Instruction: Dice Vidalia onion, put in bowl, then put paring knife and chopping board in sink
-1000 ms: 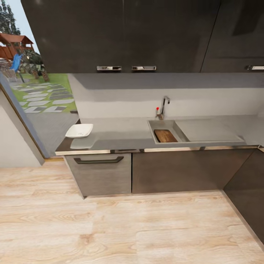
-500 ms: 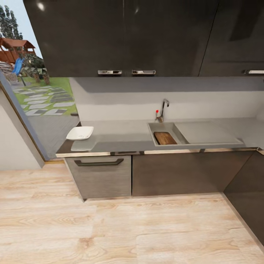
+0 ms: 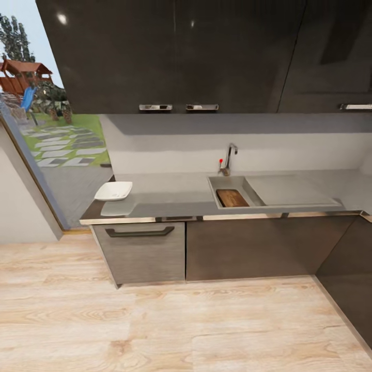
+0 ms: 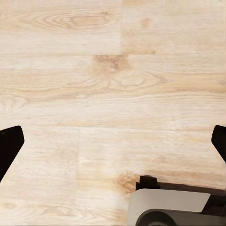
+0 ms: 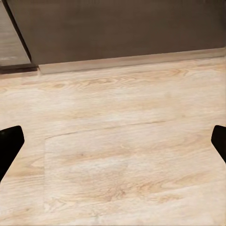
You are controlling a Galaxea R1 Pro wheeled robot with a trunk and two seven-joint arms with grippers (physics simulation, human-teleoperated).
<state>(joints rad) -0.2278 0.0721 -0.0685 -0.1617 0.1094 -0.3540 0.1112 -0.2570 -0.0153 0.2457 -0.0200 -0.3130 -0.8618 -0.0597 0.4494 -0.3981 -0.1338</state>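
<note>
In the head view the grey countertop (image 3: pixel 170 192) runs across the kitchen under black upper cabinets. The sink (image 3: pixel 227 182) is set into it, right of centre, and the brown chopping board (image 3: pixel 232 197) lies flat inside its basin. The white bowl (image 3: pixel 113 190) stands at the counter's left end. The Vidalia onion, the diced onion and the paring knife are out of view. My left gripper (image 4: pixel 114 143) hangs open over bare wood floor. My right gripper (image 5: pixel 113 143) is open too, over floor near the cabinet base, with nothing between its fingers.
A chrome tap with a red knob (image 3: pixel 228 157) stands behind the basin, and a flat drainboard (image 3: pixel 289 190) lies to its right. A drawer with a dark handle (image 3: pixel 139 232) is below the bowl. Dark cabinets (image 3: pixel 351 274) close the right corner. A glass door (image 3: pixel 46 139) is at left. Wood floor (image 3: pixel 181 325) lies between me and the counter.
The whole head view has shifted, so the counter sits slightly lower and smaller in the picture: the camera moved. The board and the bowl have not moved.
</note>
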